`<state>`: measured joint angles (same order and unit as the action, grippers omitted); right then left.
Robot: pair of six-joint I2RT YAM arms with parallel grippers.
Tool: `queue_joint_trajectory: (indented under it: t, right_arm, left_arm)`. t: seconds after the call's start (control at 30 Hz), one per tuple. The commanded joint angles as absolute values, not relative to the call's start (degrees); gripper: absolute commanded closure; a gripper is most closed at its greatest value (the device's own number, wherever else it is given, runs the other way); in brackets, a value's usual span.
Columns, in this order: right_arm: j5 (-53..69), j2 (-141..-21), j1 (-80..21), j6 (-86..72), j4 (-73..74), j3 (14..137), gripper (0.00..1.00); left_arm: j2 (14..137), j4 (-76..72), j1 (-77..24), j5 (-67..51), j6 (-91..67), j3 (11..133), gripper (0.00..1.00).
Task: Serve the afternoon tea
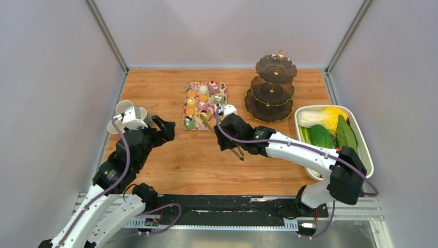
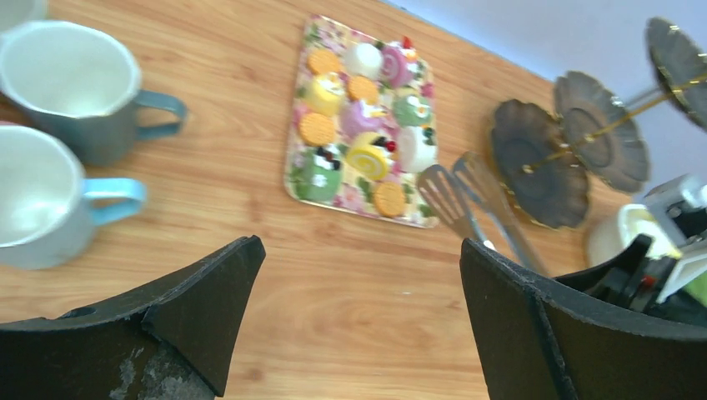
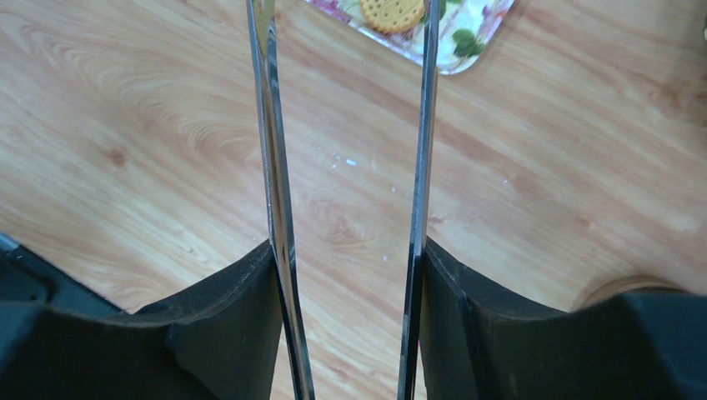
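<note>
Small colourful cakes and biscuits lie on a floral tray (image 1: 204, 105) (image 2: 296, 179) at the table's middle back. To its right stands the dark three-tier stand (image 1: 271, 88) (image 2: 575, 142), its tiers bare. Pastel mugs (image 1: 129, 111) (image 2: 67, 75) sit at the left edge. My left gripper (image 1: 164, 129) (image 2: 360, 244) is open over bare wood, right of the mugs. My right gripper (image 1: 223, 137) (image 3: 348, 247) is half open around metal tongs (image 1: 205, 122) (image 2: 467, 196) (image 3: 271, 125). The tong tips are apart and point at the tray's near right corner, by a round biscuit (image 3: 392, 10).
A white tub (image 1: 325, 106) with green and yellow vegetables stands at the right edge, beside my right arm. Grey walls enclose the table on three sides. Bare wood lies between the tray and the arm bases.
</note>
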<state>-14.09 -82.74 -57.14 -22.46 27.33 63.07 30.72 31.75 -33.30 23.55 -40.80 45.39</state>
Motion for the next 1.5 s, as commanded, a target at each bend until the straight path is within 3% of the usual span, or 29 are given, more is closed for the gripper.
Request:
queue_joint_trajectory:
  t: [0.0,0.4,1.0,1.47]
  right_arm:
    - [-16.9,-86.7,-56.6,-16.1,28.8,68.2,0.43]
    - [-16.2,-98.5,-53.8,-6.4,31.6,79.5,0.43]
    - [-7.0,-106.7,-47.6,2.3,32.1,83.2,0.43]
    - [-3.4,-109.8,-46.1,3.4,32.1,83.7,0.56]
  left_arm:
    - [26.5,38.2,-33.4,31.4,-28.8,47.5,0.0]
    - [12.2,36.7,-33.4,29.3,-24.5,38.2,0.0]
    - [10.9,34.2,-33.4,29.9,-21.9,37.2,0.0]
    - [12.7,34.1,-33.4,29.9,-21.5,36.9,0.0]
